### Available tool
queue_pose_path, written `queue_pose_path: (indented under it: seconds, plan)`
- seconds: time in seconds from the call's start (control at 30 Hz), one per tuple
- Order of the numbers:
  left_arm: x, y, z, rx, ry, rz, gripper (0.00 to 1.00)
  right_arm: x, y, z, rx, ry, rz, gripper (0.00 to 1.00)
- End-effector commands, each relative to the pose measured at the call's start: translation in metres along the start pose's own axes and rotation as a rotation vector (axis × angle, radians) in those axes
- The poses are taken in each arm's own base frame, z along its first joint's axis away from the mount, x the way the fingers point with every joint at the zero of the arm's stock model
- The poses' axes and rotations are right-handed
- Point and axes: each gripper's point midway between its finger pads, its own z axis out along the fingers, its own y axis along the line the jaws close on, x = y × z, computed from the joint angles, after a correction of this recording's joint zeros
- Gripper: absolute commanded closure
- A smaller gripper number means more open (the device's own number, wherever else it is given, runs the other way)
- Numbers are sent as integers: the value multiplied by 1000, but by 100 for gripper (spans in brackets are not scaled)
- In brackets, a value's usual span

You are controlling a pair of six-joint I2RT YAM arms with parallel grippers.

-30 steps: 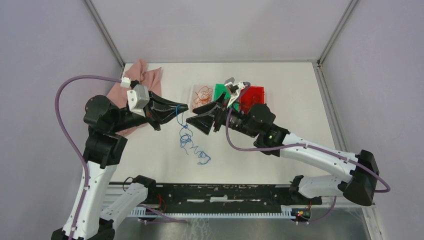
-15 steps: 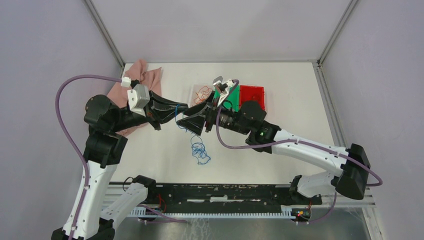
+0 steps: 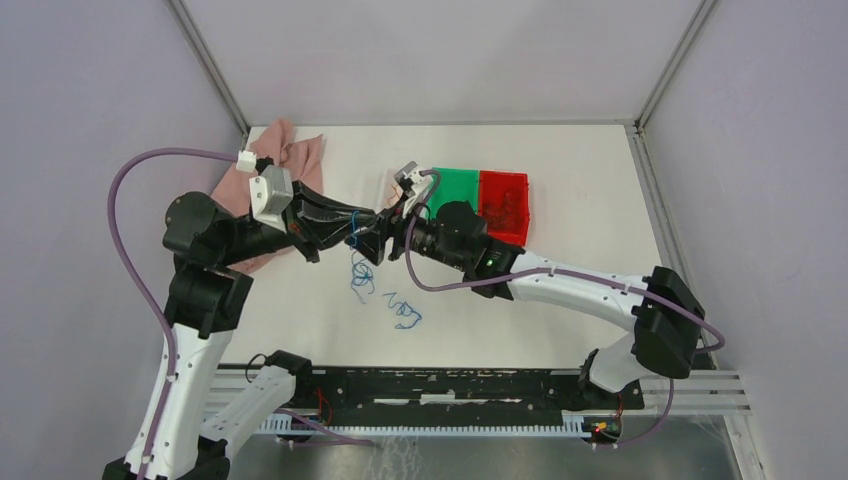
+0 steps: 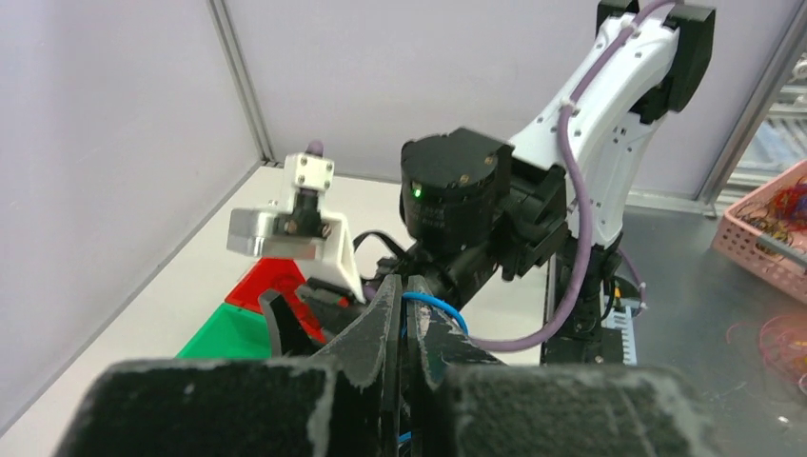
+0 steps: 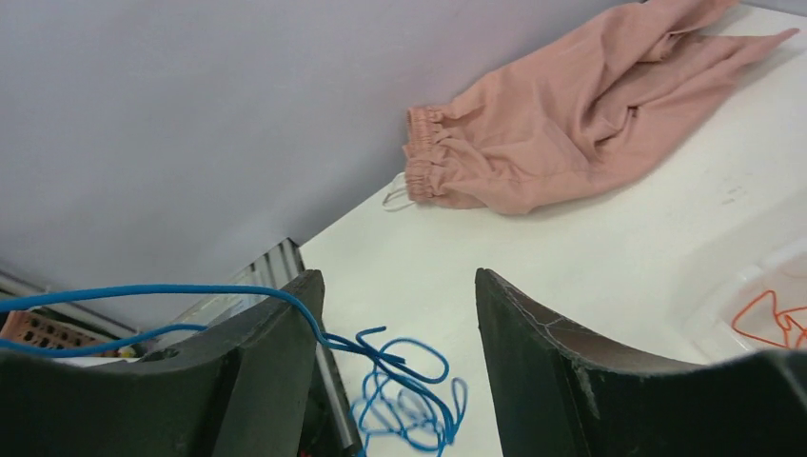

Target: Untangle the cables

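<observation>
My left gripper (image 3: 366, 220) is shut on a thin blue cable (image 3: 361, 279) and holds its upper end above the table. The cable hangs down in curls, and its lower end hangs above the table (image 3: 405, 315). In the left wrist view the blue cable (image 4: 447, 308) loops out from between the closed fingertips of the left gripper (image 4: 411, 282). My right gripper (image 3: 373, 243) is open, right next to the left one. In the right wrist view the blue cable (image 5: 409, 367) runs over the left finger (image 5: 276, 352) of the right gripper (image 5: 395, 286). An orange-red cable (image 5: 773, 319) lies in a clear tray. I see no dark cable.
A pink cloth (image 3: 283, 152) lies at the table's far left, also in the right wrist view (image 5: 571, 124). A green bin (image 3: 455, 186) and a red bin (image 3: 505, 198) stand side by side behind the right arm. Grey walls enclose the table.
My right arm has moved left until its open gripper is right up against the left gripper. The hanging blue cable has swung left above the table. The left gripper has barely moved.
</observation>
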Motion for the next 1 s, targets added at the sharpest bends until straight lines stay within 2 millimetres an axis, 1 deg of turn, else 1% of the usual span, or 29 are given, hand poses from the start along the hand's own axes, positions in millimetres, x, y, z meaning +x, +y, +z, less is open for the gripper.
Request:
queue_pose_path:
  seconds: [0.0, 0.13, 0.3, 0.4, 0.6, 0.63, 0.7, 0.97]
  plan:
    - [-32, -20, -2, 60, -67, -14, 96, -23, -8, 9, 59, -92, -52, 34]
    - [-37, -22, -2, 70, -74, -40, 96, -21, -12, 10, 74, -99, -44, 35]
    - [-49, -25, -1, 81, -108, -71, 96, -10, -20, 8, 97, -90, -34, 35]
    - [-53, -25, -1, 80, -112, -60, 96, -2, -24, 5, 102, -88, -12, 36]
    - [-51, -18, -1, 50, -96, 2, 96, 27, -35, -8, 117, -67, 55, 39]
    - [-50, -17, 0, 50, -94, 3, 96, 29, -35, -11, 118, -69, 62, 39]
    - [-49, -17, 0, 47, -89, 7, 96, 28, -34, -18, 114, -80, 72, 38]
    - [-43, -13, -1, 29, -75, 44, 96, 1, -20, -55, 85, -139, 64, 33]
